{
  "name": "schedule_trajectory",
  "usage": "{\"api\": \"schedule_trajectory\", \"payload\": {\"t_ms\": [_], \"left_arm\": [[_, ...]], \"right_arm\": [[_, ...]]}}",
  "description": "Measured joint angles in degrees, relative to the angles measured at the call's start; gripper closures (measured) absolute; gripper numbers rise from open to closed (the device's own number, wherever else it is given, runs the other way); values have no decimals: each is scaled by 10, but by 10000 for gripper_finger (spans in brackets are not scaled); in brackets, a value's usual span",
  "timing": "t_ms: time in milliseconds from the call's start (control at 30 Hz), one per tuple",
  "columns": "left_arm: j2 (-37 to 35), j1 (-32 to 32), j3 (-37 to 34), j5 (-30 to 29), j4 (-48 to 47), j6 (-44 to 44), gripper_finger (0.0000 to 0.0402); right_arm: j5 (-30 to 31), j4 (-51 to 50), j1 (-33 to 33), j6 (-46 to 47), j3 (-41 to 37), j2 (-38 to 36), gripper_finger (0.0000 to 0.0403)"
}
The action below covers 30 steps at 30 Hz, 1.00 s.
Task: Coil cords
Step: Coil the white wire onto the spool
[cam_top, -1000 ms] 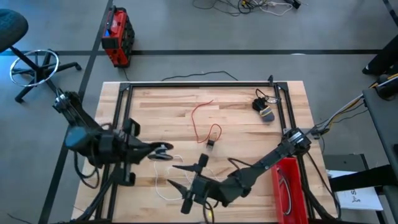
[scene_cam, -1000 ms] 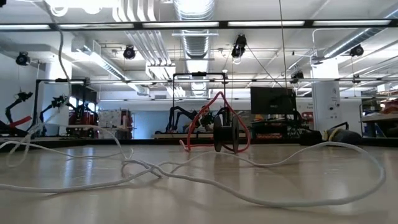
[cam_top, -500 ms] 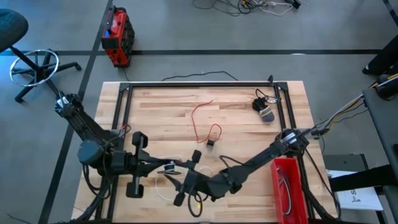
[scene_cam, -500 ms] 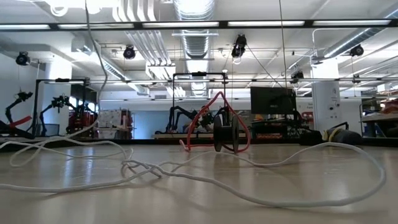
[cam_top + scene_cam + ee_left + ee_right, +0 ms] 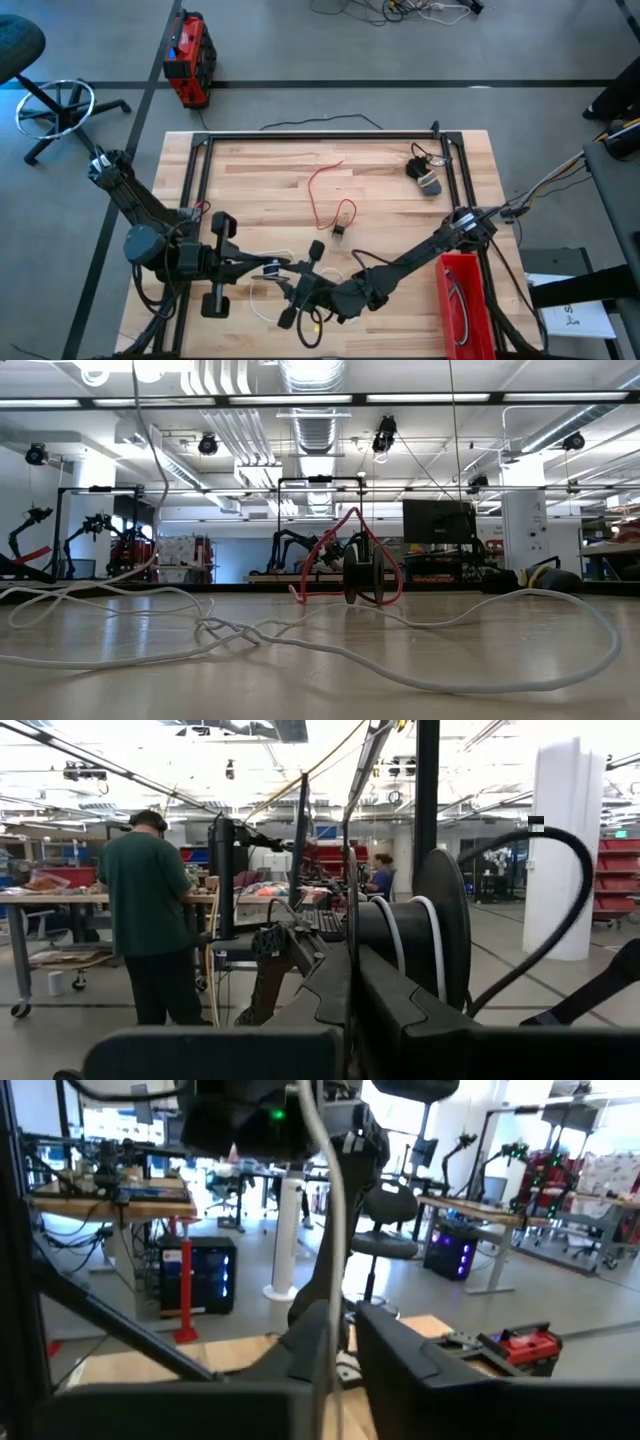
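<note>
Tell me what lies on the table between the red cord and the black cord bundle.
High view: bare wood. The red cord loops mid-table; the black cord bundle sits apart, toward the far right corner, nothing between them.

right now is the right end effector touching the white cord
Touching. The right wrist view shows the white cord running down between the right end effector fingers, pinched there.

Table: pale wood planks, smooth, slight sheen in the low view. Frame rails on it: matt black metal. White cord: smooth, plastic-looking jacket. Red cord: thin, glossy plastic look. Left pincer and right pincer: matt dark plastic. Red bin: glossy plastic. Floor: matt grey, smooth.
</note>
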Motion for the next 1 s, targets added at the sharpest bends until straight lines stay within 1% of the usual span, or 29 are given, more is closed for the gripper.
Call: {"api": "schedule_trajectory", "payload": {"t_ms": [100, 133, 200, 267, 433, 567, 667, 733, 833, 933, 1000], "left_arm": [[-1, -2, 0, -2, -1, 1, 401], [-3, -4, 0, -3, -4, 1, 401], [-11, -12, 0, -15, -18, 2, 401], [-20, -23, 0, -36, -36, 2, 401], [-37, -62, -5, -86, -85, 3, 401], [-41, -84, -5, -91, -157, -1, 401], [-38, -92, -5, -87, -235, -37, 401], [-32, -93, -5, -78, -293, -75, 401], [-20, -94, -13, -64, -352, -124, 401], [-1, -94, -22, -52, -394, -161, 401], [14, -89, -23, -50, -413, -177, 401]], "right_arm": [[0, -30, 0, 24, 0, 0, 388], [-1, -42, 0, 35, 0, 0, 395], [-1, -63, 3, 64, 0, 0, 397], [-5, -109, 7, 109, 0, -8, 396], [-54, -282, 17, 272, 2, -37, 401], [-60, -413, 28, 391, 3, -55, 402], [-64, -481, 39, 443, 2, -67, 402], [-67, -518, 44, 458, 1, -79, 402], [-76, -566, 50, 487, 0, -100, 402], [-105, -597, 49, 535, 0, -119, 403], [-143, -599, 47, 570, 0, -124, 403]]}}
